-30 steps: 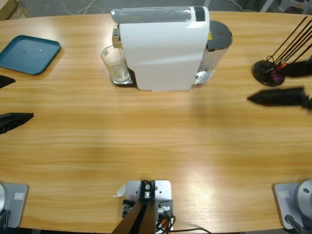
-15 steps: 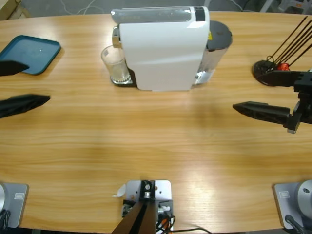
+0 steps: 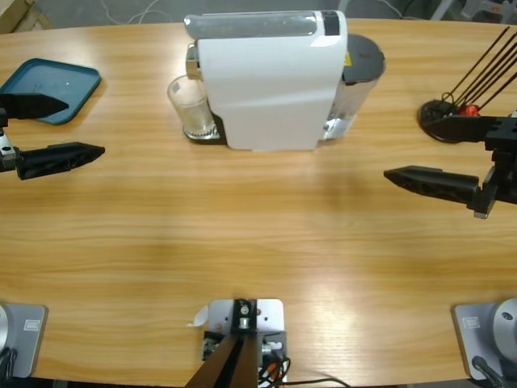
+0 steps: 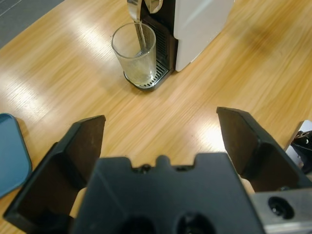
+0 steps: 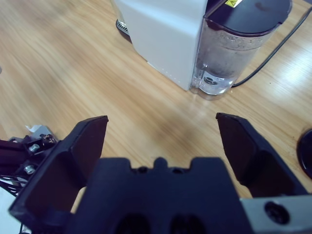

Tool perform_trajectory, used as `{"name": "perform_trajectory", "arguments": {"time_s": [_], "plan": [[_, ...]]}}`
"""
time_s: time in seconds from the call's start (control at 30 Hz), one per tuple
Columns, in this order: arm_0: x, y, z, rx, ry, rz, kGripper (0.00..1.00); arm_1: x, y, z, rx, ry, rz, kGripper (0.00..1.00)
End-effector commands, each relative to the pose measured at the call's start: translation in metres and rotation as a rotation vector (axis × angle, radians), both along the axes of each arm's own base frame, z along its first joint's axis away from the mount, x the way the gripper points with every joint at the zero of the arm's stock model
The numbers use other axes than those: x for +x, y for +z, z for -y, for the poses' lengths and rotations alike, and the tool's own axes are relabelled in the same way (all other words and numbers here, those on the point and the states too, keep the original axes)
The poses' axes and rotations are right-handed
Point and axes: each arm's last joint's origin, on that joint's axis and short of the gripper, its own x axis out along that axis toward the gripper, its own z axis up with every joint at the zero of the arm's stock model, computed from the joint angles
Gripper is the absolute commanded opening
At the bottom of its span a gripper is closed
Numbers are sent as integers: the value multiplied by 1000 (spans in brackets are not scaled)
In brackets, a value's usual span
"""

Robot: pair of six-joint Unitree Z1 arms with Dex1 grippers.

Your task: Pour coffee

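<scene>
Left gripper [image 3: 50,128]: your jaws stand wide apart with nothing between them; it sits well to the left of the white machine [image 3: 271,81], aimed toward the glass [image 4: 135,53].
Right gripper [image 3: 436,153]: also spread wide and holding nothing; it waits well to the right of the white machine, facing its rear end.
Glass: you will find it upright on the drip grate [image 4: 148,80], tight against the front of the white machine and right under the spout [image 4: 139,6].
Coffee [image 4: 138,75]: a shallow pale yellowish layer lies at the bottom of the glass; a thin stream appears to run down from the spout into it.
Water tank [image 5: 239,46]: clear, with a dark lid, fixed to the back of the white machine, on the side nearer your right gripper.
Blue tray [image 3: 48,89]: far left of the white machine, just beyond your left gripper; it looks bare.
Capsule stand [image 3: 446,117]: dark base with thin black rods, far right of the white machine, close to your right gripper.
Progress: judged from the glass, brewing seems under way or nearly done, with only a little liquid collected.
Left to do: neither of your 2 grippers has touched the glass yet, so the grasp, the lift off the grate and any pouring all remain.
Next move: your left gripper looks best placed to close in on the glass.
</scene>
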Motion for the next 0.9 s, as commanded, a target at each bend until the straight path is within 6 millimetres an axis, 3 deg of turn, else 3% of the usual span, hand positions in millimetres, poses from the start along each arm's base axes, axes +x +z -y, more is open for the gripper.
{"name": "perform_trajectory", "arguments": {"time_s": [0.03,0.9], "plan": [[-6,-12,-2,16,-21,-22,989,-2,-12,1,-38,8,-14,1000],[-8,-13,-5,14,-23,-20,1000,-2,-15,1,-39,7,-14,1000]]}}
